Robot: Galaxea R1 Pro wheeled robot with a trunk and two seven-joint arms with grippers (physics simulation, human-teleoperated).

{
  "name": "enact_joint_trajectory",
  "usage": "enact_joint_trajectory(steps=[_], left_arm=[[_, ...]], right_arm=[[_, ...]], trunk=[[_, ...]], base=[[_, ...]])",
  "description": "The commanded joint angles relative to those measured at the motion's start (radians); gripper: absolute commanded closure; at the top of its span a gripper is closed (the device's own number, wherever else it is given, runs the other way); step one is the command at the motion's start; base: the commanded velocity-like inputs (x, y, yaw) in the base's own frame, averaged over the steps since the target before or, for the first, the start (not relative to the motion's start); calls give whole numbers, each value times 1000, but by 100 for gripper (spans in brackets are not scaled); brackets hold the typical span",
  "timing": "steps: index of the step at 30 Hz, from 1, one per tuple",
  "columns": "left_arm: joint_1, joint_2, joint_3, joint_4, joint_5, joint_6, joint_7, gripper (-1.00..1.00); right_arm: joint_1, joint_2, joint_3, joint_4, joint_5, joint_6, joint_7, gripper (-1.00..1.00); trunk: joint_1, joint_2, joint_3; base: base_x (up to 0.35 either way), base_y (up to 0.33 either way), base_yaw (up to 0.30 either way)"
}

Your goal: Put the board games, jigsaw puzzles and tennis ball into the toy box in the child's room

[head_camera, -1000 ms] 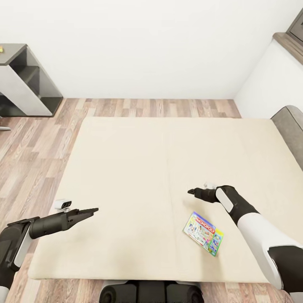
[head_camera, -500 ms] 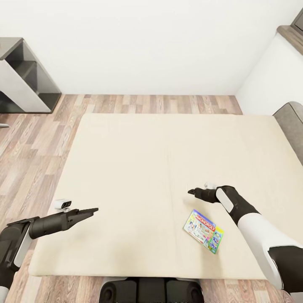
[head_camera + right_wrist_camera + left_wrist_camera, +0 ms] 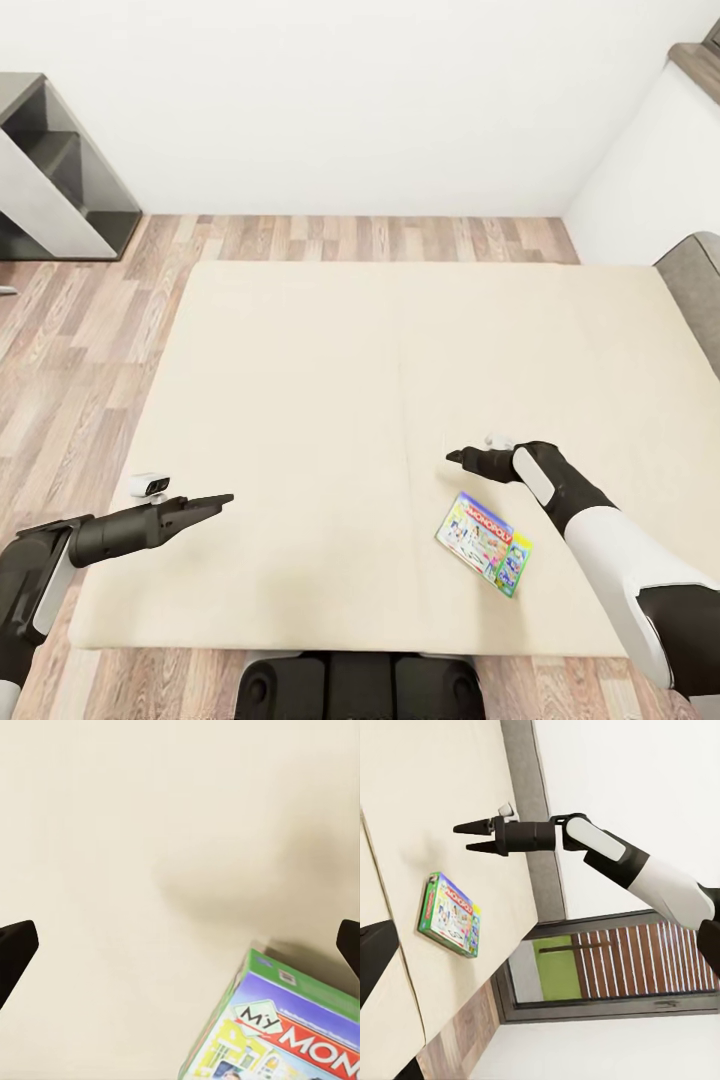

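I am holding my right pincer (image 3: 458,456) above the bed (image 3: 300,400), its two dark fingers standing apart with nothing between them (the left wrist view shows the gap plainly, at (image 3: 465,838)). The board game (image 3: 484,543), a flat box with a pale green rim and a colourful cover, is lying flat on the bed, near that pincer and on the side toward me, close to the bed's near edge and apart from the fingers. In the right wrist view one corner of this box (image 3: 281,1031) is showing against the cream mattress, with my fingertips (image 3: 15,949) sitting wide at either border of the picture.

I am holding my left pincer (image 3: 222,498) over the bed's left near part; I cannot tell whether its fingers are parted or closed, since they are reading as one dark wedge. The bed's two cream pads are meeting along a faint seam down the middle. Beyond the bed's far left corner, on the wood floor (image 3: 90,330), the table's dark grey side section (image 3: 60,180) is standing against the white wall.
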Motion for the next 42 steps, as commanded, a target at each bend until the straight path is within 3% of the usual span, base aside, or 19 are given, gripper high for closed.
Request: enact_joint_trajectory(steps=[1,16,26,42], left_arm=[[0,0,0,0,0,11,-4,-100],[0,2,1,-5,0,11,-4,-100],[0,6,0,-83,3,50,-4,-100],[18,8,0,-103,34,60,-4,-100]], right_arm=[[0,-1,4,-1,4,3,4,-100],[-2,-11,3,-3,3,4,6,-100],[-2,-10,3,-3,3,4,6,-100],[-2,-1,2,-4,4,3,6,-100]], trunk=[[0,-2,-3],[0,-2,-28],[0,-2,-44],[0,-2,-70]], base=[[0,0,0],[0,0,0],[0,0,0],[0,0,0]])
